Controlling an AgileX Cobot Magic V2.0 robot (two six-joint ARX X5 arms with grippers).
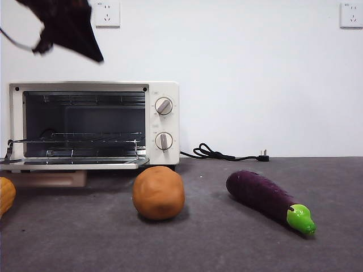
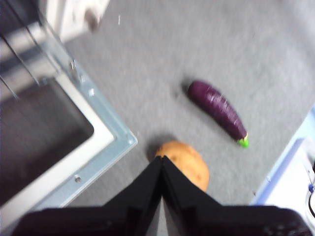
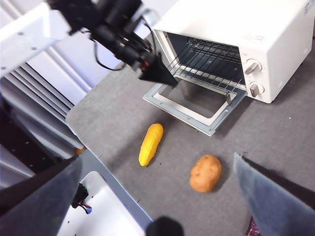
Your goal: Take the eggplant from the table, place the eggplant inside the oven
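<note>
The left gripper (image 2: 162,162) is seen in its own wrist view as two matte black jaws, wedge-shaped and tapering to a shared point, rising from a broad black base with faint dimples along its lower edge. In the right wrist view the same gripper (image 3: 165,78) is shown as a sharp black cone on a blocky black wrist housing, with thin black cables looped beside it. The right gripper (image 3: 165,196) is rendered as two wide, blurred dark grey slabs, with a rounded black part between them.
</note>
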